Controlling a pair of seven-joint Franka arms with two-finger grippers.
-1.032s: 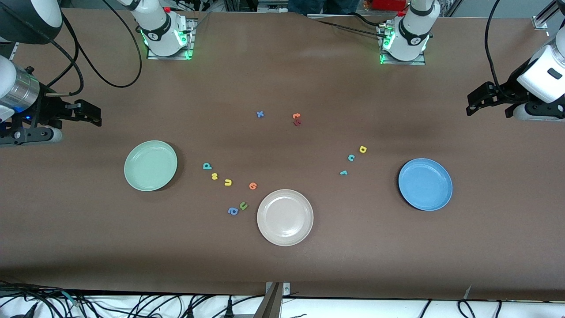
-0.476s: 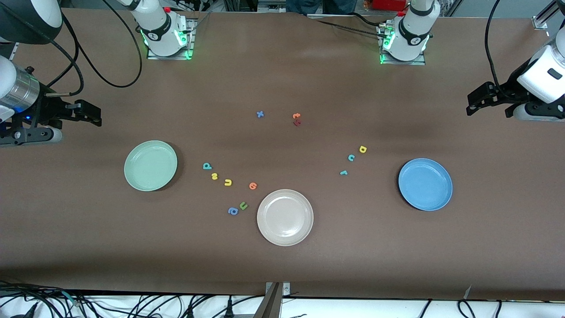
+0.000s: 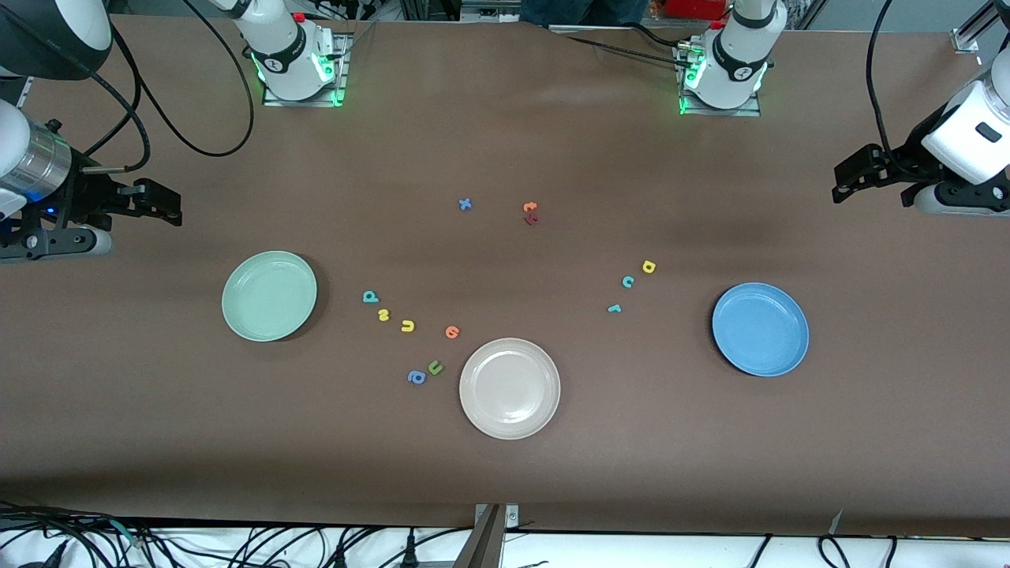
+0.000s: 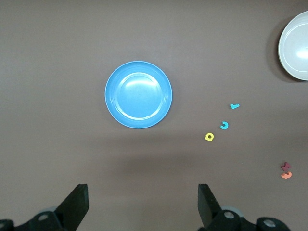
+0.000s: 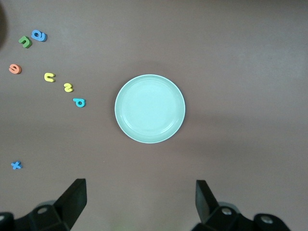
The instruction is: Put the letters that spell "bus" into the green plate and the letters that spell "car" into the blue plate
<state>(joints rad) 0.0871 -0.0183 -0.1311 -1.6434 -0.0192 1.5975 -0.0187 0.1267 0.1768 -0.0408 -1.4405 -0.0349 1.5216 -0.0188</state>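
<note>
The green plate [image 3: 269, 296] [image 5: 149, 108] lies toward the right arm's end of the table. Beside it, toward the middle, sit the teal b [image 3: 370, 297] [image 5: 79, 102], yellow s [image 3: 383, 315] and yellow u [image 3: 407, 326]. The blue plate [image 3: 760, 329] [image 4: 138, 94] lies toward the left arm's end, with the yellow a [image 3: 649, 267] [image 4: 209, 137], teal c [image 3: 628, 281] and thin teal r [image 3: 614, 308] beside it. My right gripper [image 3: 170, 209] [image 5: 141, 199] hangs open and empty high over the table's end past the green plate. My left gripper [image 3: 843, 189] [image 4: 143, 202] hangs open and empty past the blue plate.
A beige plate [image 3: 510, 388] lies nearer the front camera, midway between the two plates. An orange round letter [image 3: 451, 332], a green u [image 3: 435, 368] and a blue a [image 3: 417, 377] sit beside it. A blue x [image 3: 465, 204] and two reddish letters [image 3: 530, 213] lie farther back.
The left arm's hand has drifted very slightly toward the robots' side of the table. Nothing on the table has moved, and both grippers stay open.
</note>
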